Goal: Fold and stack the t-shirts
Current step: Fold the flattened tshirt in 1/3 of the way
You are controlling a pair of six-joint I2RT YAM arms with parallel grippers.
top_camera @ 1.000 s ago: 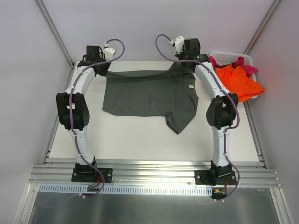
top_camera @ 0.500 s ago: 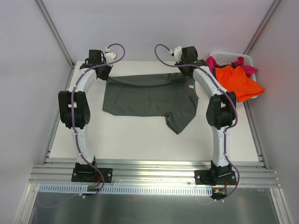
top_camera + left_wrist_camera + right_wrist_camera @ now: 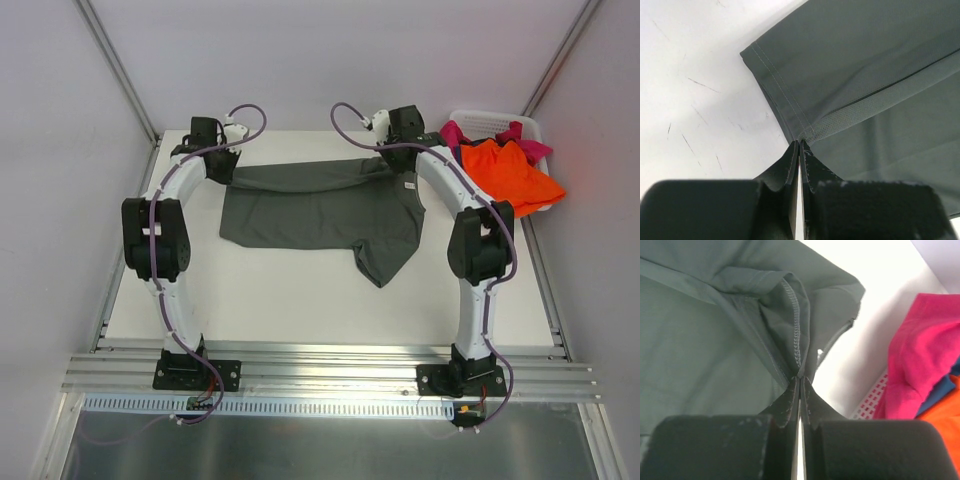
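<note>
Folding is only starting: the left gripper (image 3: 799, 148) and right gripper (image 3: 799, 381) each pinch shut on the far edge of the dark grey t-shirt (image 3: 320, 205) spread on the table (image 3: 300, 310) (no fold laid yet), while the orange shirt (image 3: 515, 175) and magenta shirt (image 3: 460, 132) lie unfolded in the white laundry basket (image 3: 495, 120).

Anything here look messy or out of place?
The orange t-shirt spills out of the white basket at right. The grey t-shirt is bunched at back where the left gripper and right gripper pinch it.
</note>
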